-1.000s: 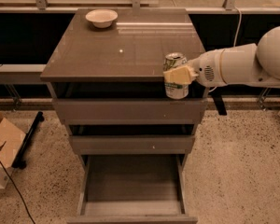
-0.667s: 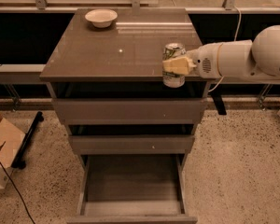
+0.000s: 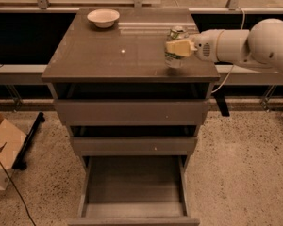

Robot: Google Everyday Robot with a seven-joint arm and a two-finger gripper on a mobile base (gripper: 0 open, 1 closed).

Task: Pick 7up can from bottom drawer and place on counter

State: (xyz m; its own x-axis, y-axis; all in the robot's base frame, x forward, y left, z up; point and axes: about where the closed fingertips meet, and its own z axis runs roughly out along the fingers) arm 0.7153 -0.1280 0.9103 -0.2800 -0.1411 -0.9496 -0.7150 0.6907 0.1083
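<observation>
The 7up can (image 3: pixel 174 59) is upright, green and white with a silvery top, over the right part of the counter (image 3: pixel 108 51). My gripper (image 3: pixel 178 47) reaches in from the right on a white arm and is shut on the can, its pale fingers (image 3: pixel 179 48) across the can's side. I cannot tell whether the can's base touches the counter. The bottom drawer (image 3: pixel 134 187) is pulled out below and looks empty inside.
A white bowl (image 3: pixel 103 18) sits at the counter's back left. The two upper drawers (image 3: pixel 132 112) are partly out. A cardboard box (image 3: pixel 2 145) and a black stand are on the speckled floor at left. A railing and window ledge run behind the cabinet.
My gripper has carried the can up and back, from in front of the counter's front right edge to above the counter's right part.
</observation>
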